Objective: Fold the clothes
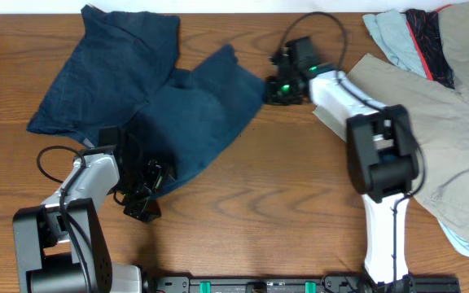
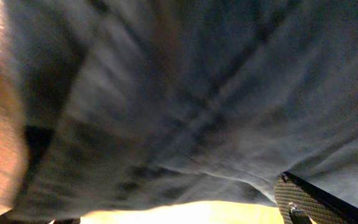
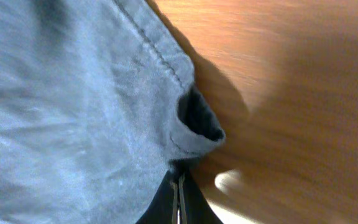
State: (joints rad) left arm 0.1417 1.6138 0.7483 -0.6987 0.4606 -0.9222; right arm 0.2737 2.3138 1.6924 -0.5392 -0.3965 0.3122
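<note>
The dark navy shorts point(image 1: 161, 89) lie spread and rumpled on the wooden table at the left and centre. My right gripper point(image 1: 273, 88) is at their right corner. In the right wrist view its jaws point(image 3: 179, 177) are shut on the hemmed corner of the shorts point(image 3: 73, 112). My left gripper point(image 1: 145, 195) is at the shorts' lower front edge. In the left wrist view its fingers point(image 2: 166, 204) stand wide apart, and the shorts' fabric point(image 2: 197, 93) hangs just above and between them, blurred.
A large khaki garment point(image 1: 446, 122) covers the right side of the table. A light blue cloth point(image 1: 393, 37) and a dark red-trimmed garment point(image 1: 426, 41) lie at the back right. Bare wood point(image 1: 283, 187) lies between the arms. A cable point(image 1: 47, 163) loops by the left arm.
</note>
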